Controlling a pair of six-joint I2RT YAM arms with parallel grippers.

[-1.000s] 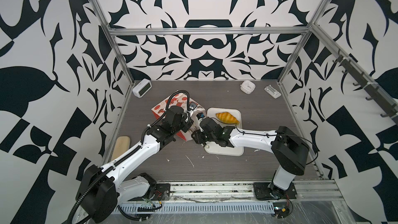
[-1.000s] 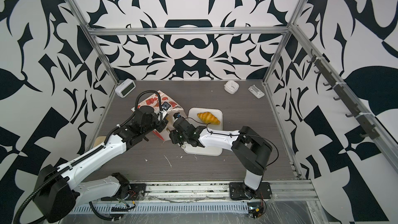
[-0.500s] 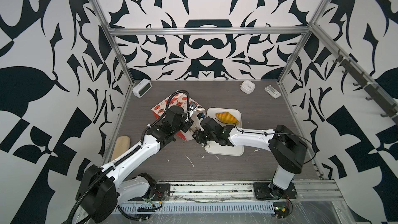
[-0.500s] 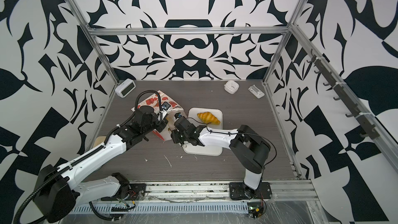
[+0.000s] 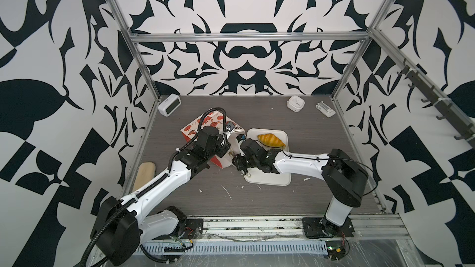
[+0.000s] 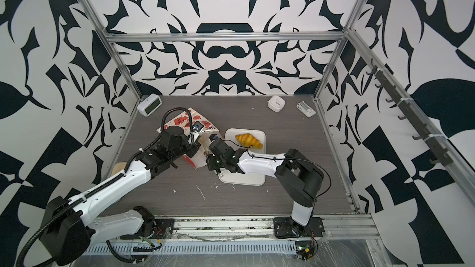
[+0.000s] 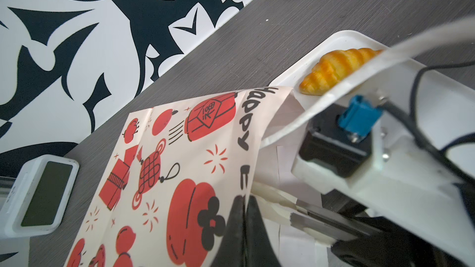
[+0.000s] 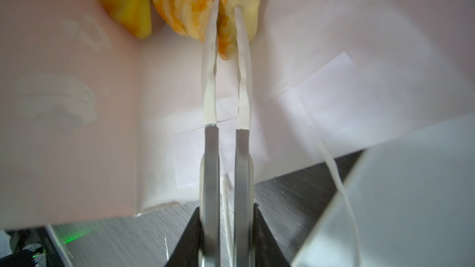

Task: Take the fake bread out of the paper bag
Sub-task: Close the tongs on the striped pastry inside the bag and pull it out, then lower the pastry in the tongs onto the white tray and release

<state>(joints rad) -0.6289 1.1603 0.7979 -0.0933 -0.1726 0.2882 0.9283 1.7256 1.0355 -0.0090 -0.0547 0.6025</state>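
The paper bag (image 5: 205,124) (image 6: 180,120) lies on its side, its mouth facing the white tray (image 5: 267,178). My left gripper (image 7: 243,201) is shut on the mouth's upper edge and holds it up. My right gripper (image 8: 225,6) reaches deep into the white inside (image 8: 77,98) of the bag. Its long thin fingers (image 7: 321,217) pinch the edge of a golden piece of fake bread (image 8: 226,37). A second, yellower piece (image 8: 126,3) lies beside it. A croissant (image 5: 270,139) (image 6: 248,140) (image 7: 334,70) rests on the tray.
A white digital clock (image 5: 169,104) stands at the back left. A small white clock (image 5: 296,103) and a white device (image 5: 325,109) sit at the back right. A pale beige pad (image 5: 145,175) lies by the left wall. White scraps (image 5: 227,191) dot the table's front.
My right gripper's fingers have closed onto the bread inside the bag. The left gripper keeps its hold on the bag's edge and has not moved.
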